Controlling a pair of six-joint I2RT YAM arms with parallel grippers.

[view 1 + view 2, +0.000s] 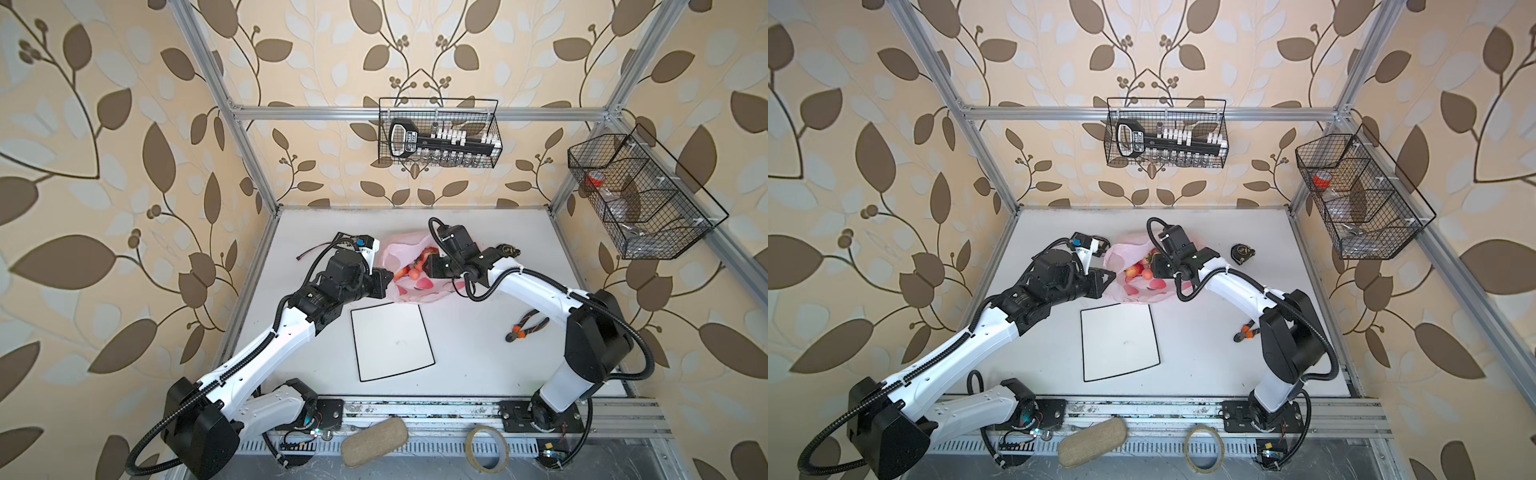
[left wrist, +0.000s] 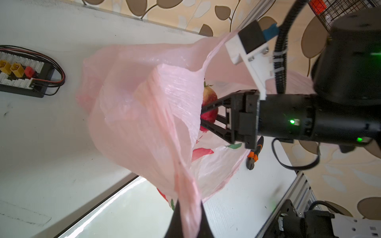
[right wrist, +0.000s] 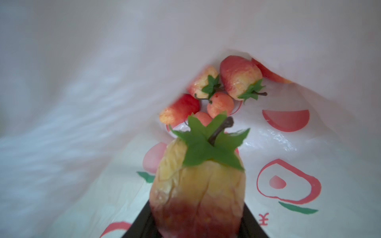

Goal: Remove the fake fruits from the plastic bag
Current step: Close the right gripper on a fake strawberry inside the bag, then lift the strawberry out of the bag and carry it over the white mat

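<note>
We are partway through taking the fake fruits [image 3: 216, 96] out of the plastic bag [image 1: 397, 251]. The bag lies on the worktop [image 1: 478, 365], just behind the white mat [image 1: 390, 340]. Our left end effector [image 2: 188, 208] is closed on a pinch of the bag's edge and lifts it, so the mouth stands open. Our right end effector [image 2: 207, 116] reaches in through that mouth. It is closed on one toy strawberry [image 3: 198, 189], yellow on top and red below, with a green leafy cap. About five more fruits lie in a little heap deeper in the bag.

So we think the step in hand is getting this one strawberry out. Next we need to pull the right arm back through the mouth, slowly, so the thin plastic does not catch on it. The left side must hold the edge up while we do that. Then we can carry the strawberry over the worktop, maybe to the mat, and let go.
</note>
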